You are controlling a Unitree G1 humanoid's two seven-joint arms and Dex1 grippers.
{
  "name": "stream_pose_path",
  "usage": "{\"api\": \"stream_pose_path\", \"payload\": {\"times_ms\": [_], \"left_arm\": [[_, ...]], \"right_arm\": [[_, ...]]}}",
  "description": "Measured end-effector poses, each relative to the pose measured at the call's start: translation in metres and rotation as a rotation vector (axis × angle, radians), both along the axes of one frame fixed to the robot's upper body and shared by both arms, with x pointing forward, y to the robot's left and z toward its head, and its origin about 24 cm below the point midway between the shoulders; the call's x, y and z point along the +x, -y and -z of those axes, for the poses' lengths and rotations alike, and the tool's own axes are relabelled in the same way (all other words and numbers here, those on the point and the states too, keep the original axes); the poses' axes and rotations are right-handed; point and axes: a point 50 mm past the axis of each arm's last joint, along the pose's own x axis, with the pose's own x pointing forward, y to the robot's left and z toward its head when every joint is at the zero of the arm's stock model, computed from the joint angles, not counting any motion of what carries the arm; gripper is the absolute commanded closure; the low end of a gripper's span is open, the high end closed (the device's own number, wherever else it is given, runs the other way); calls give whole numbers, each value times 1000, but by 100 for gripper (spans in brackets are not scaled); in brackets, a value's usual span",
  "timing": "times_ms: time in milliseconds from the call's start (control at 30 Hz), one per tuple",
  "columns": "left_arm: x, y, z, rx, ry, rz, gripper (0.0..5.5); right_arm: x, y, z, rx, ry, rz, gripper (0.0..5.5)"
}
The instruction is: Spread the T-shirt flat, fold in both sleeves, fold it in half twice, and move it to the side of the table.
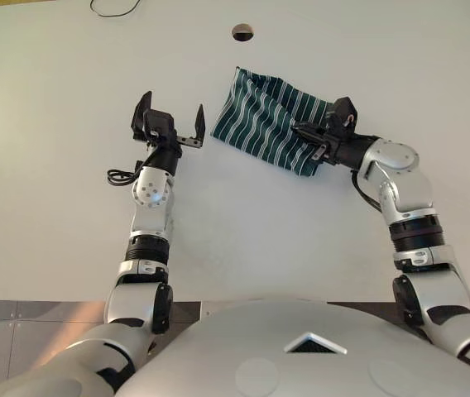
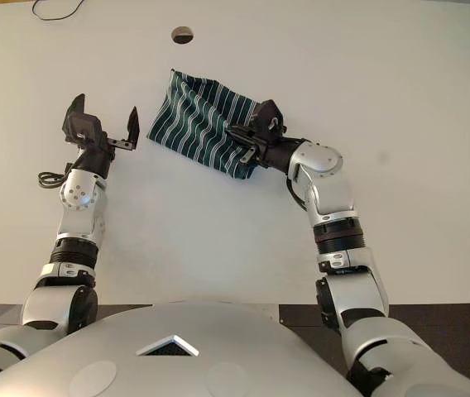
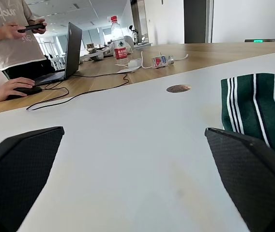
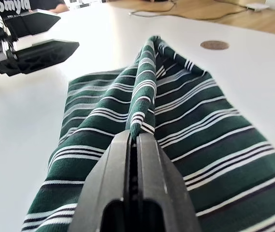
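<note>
The T-shirt (image 1: 264, 120), dark green with white stripes, lies folded into a small rectangle on the white table (image 1: 69, 66), right of centre. My right gripper (image 1: 318, 139) is at the shirt's right end and shut on a raised fold of the cloth (image 4: 140, 113). The pinched fabric rises to a ridge between its closed fingers (image 4: 115, 164). My left gripper (image 1: 173, 106) stands open just left of the shirt with nothing between its fingers (image 3: 21, 164). The shirt's left edge (image 3: 263, 106) lies close beside one of them.
A round cable hole (image 1: 242, 32) sits in the table behind the shirt. A black cable (image 1: 119, 175) loops beside my left forearm and another (image 1: 115, 8) lies at the far edge. Beyond the table stands a wooden desk with a laptop (image 3: 72, 48) and a bottle (image 3: 119, 46).
</note>
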Motion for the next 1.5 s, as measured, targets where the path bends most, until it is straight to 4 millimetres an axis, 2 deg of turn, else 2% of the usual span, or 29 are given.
{"api": "stream_pose_path", "payload": {"times_ms": [267, 600, 767, 900, 1067, 1300, 1433, 1500], "left_arm": [[-4, -2, 3, -14, -12, -13, 0], [-7, -3, 7, -25, -24, -23, 0], [-9, -2, 8, -25, -31, -17, 0], [-13, -1, 10, -25, -36, -4, 0], [-18, -2, 11, -24, -41, 10, 0], [-23, -5, 13, -35, -48, -5, 0], [-23, -3, 14, -49, -47, -9, 0], [-23, -3, 14, -53, -46, -9, 0]], "right_arm": [[6, 6, 4, -6, -5, 70, 537], [38, 17, -9, -48, 99, 197, 537], [40, 20, 1, -102, 93, 215, 537], [39, 18, 14, -171, 95, 195, 453], [49, 23, 14, -220, 131, 279, 354], [67, 32, -5, -204, 201, 412, 239], [68, 35, -2, -214, 195, 447, 164], [68, 35, -10, -175, 241, 443, 164]]}}
